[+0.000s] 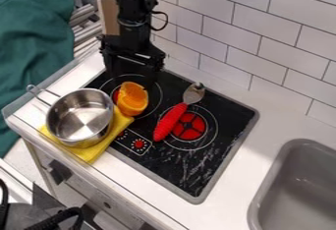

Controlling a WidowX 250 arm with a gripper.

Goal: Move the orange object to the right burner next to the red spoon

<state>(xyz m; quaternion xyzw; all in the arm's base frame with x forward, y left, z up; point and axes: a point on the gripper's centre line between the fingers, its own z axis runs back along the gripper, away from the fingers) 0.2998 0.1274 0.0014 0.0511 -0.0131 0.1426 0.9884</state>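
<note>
Grasping step, it seems: orange object is seen left of spoon.
Whether end effector is spread or pressed together cannot be told; next, object should be pinched, lifted and set beside spoon, on right burner.

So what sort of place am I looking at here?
Probably a toy kitchen, going by the black stove with its red burner, the grey sink set in the white counter and the metal pot.
</note>
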